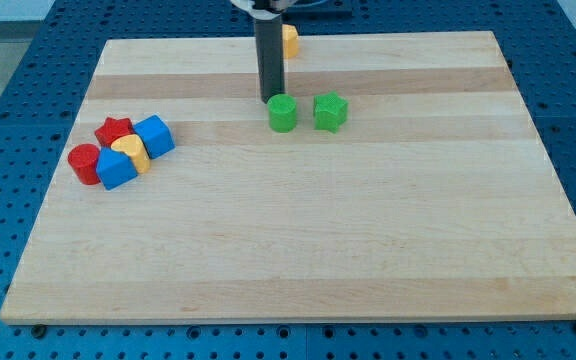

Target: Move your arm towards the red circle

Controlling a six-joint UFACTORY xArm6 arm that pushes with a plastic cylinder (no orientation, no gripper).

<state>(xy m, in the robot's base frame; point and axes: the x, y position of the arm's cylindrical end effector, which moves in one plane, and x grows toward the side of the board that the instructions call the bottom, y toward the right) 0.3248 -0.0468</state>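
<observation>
1. No gripper or hand on this rig, so nothing opens, closes or holds; we end in a straight dark rod, and my tip (271,98) sits on the wooden board (368,250) in the upper middle of the view.
2. My tip is just beside the green cylinder (283,113), at its upper-left edge; touching or a hair apart, we cannot tell. The green star-like block (330,111) is right of that cylinder, apart from it.
3. A yellow-orange block (290,40) sits behind the rod near the view's top, partly hidden; shape unclear.
4. Target: the red circle (84,163) is at the far left of the board, the leftmost piece of a tight cluster.
5. Cluster around it: red star (114,129) above-right, blue block (116,170) touching on its right, yellow heart (130,150) in the middle, blue cube (154,135) on the cluster's right side.
6. Step in hand, as we judge it: approach barely begun; the tip is well apart from the red circle.
7. Next move calls for a long slide toward the view's left and somewhat down, over bare board.
8. Come in from the cluster's left or lower-left, else we would hit the blue cube or red star first.
9. Pull away from the green cylinder cleanly so it is not dragged.
</observation>
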